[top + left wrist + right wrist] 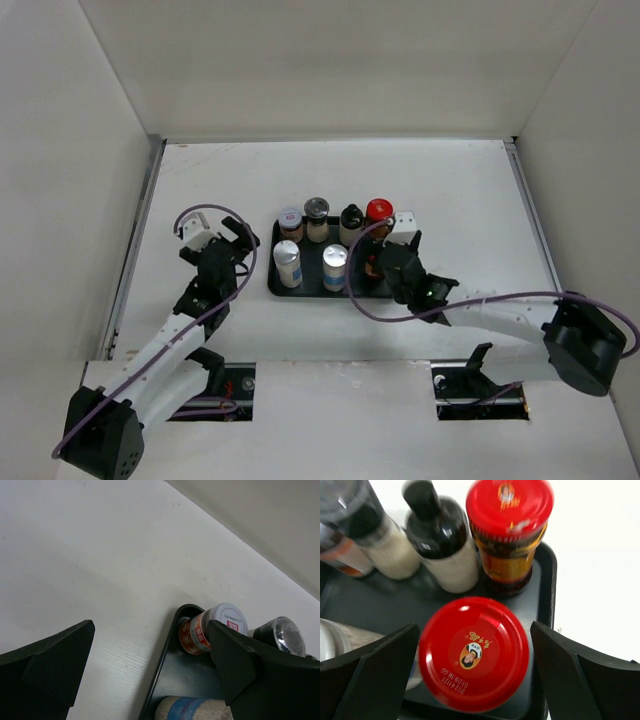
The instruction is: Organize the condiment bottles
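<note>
A black tray [272, 286] holds the condiment bottles. The back row has a grey-lidded jar [290, 222], a dark-lidded shaker [317, 217], a black-capped bottle [351, 222] and a red-capped jar [379, 211]. Two white blue-labelled cylinders [287, 262] [335, 267] stand in front. My right gripper [384, 263] is open over the tray's front right corner. In the right wrist view its jaws [475, 630] straddle a second red-capped jar [473, 652], which stands on the tray [547, 575]. My left gripper [236, 246] is open and empty, just left of the tray.
In the left wrist view the tray's left rim [162, 667] lies between my open fingers, with the orange-labelled jar [200, 632] and a blue-labelled cylinder [192, 709] behind it. White walls enclose the table on three sides. The arms' cables loop near the tray.
</note>
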